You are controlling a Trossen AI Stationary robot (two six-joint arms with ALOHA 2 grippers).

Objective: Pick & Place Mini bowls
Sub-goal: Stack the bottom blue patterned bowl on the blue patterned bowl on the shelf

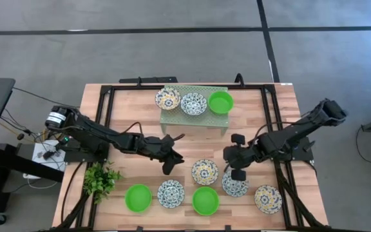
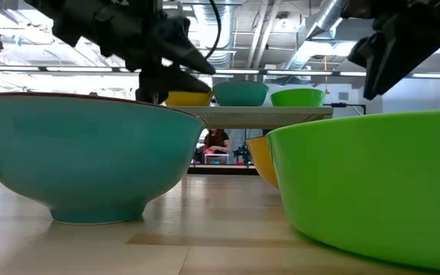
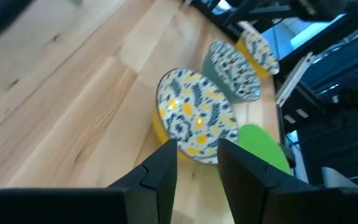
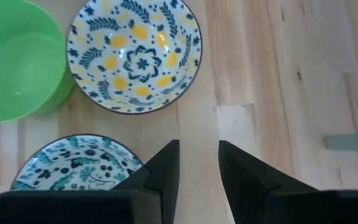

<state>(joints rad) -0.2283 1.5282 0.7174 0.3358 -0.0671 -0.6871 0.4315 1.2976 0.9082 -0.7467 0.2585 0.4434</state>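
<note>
Nine mini bowls show in the high view. Three sit on the pale green rack [image 1: 194, 118]: a yellowish patterned one [image 1: 168, 98], a blue patterned one [image 1: 193, 104] and a green one [image 1: 221, 102]. Six stand on the table: patterned bowls [image 1: 205, 171], [image 1: 235, 183], [image 1: 268, 199], [image 1: 171, 193] and green bowls [image 1: 138, 198], [image 1: 205, 200]. My left gripper [image 1: 171, 165] hangs open left of the yellow patterned bowl [image 3: 197, 115]. My right gripper [image 1: 238, 171] is open above the table beside the teal patterned bowl [image 4: 76, 167].
A small leafy plant [image 1: 102, 179] stands near the table's left near corner. Black frame rails [image 1: 110, 103] run along the table's sides. Bare wood lies between the rack and the row of bowls. The low view is filled by a teal bowl [image 2: 82, 153] and a green bowl [image 2: 373, 183].
</note>
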